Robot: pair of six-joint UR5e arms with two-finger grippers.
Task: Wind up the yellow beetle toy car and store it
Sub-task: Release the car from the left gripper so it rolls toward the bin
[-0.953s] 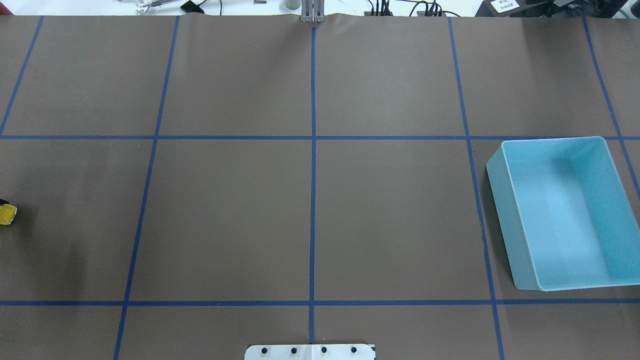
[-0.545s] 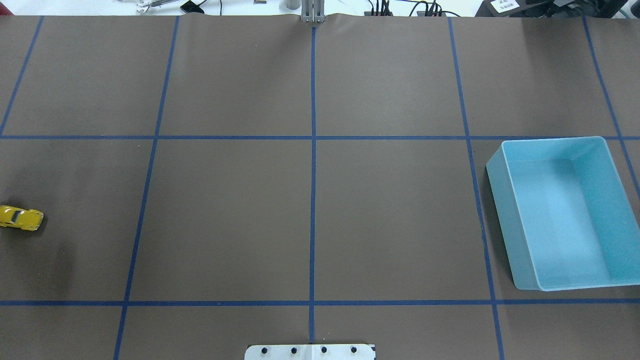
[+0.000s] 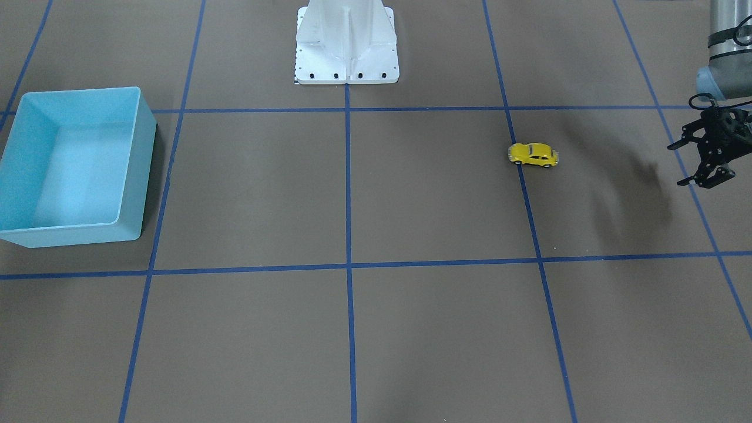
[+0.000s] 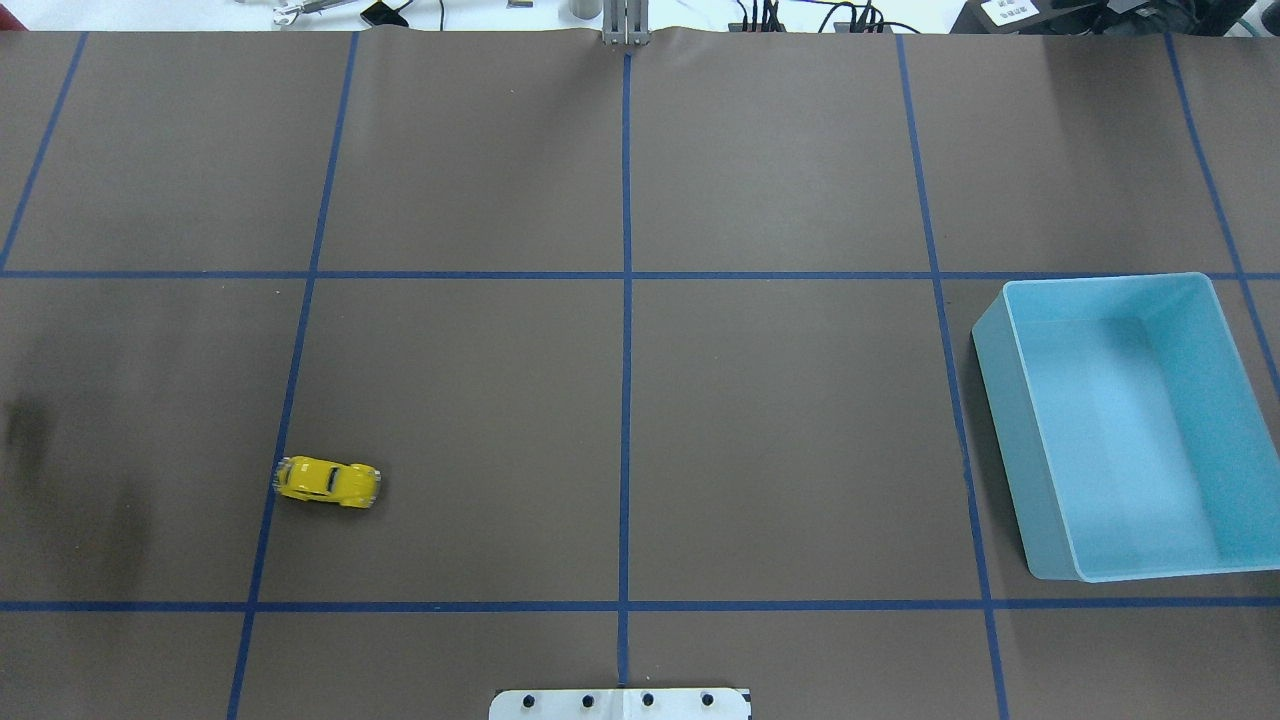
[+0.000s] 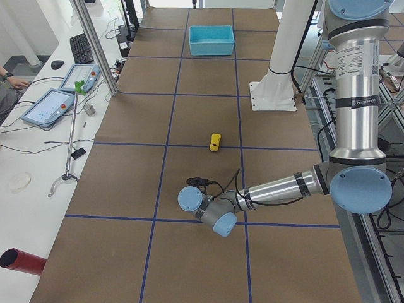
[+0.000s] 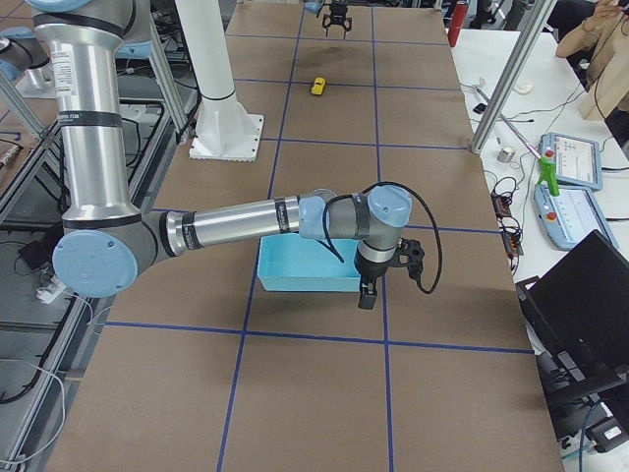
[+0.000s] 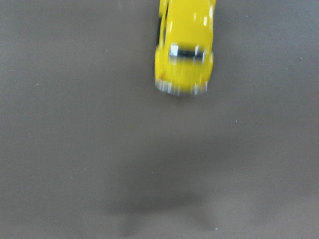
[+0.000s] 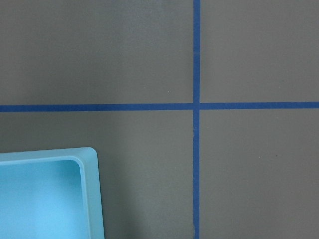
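Note:
The yellow beetle toy car (image 4: 328,482) stands free on the brown table, on a blue grid line in the left half, slightly blurred. It also shows in the front view (image 3: 533,155) and at the top of the left wrist view (image 7: 184,50), nose away from the camera. My left gripper (image 3: 677,165) is open and empty, hanging above the table well behind the car at the table's left end. My right gripper (image 6: 366,293) shows only in the exterior right view, beside the bin; it is open.
An empty light-blue bin (image 4: 1000,400) stands at the table's right end; its corner shows in the right wrist view (image 8: 92,199). The white robot base (image 3: 346,41) stands at the near middle edge. Blue tape lines grid the table.
The car has rolled to the right, from the overhead view's left edge to past the first blue grid line. The bin has not moved.

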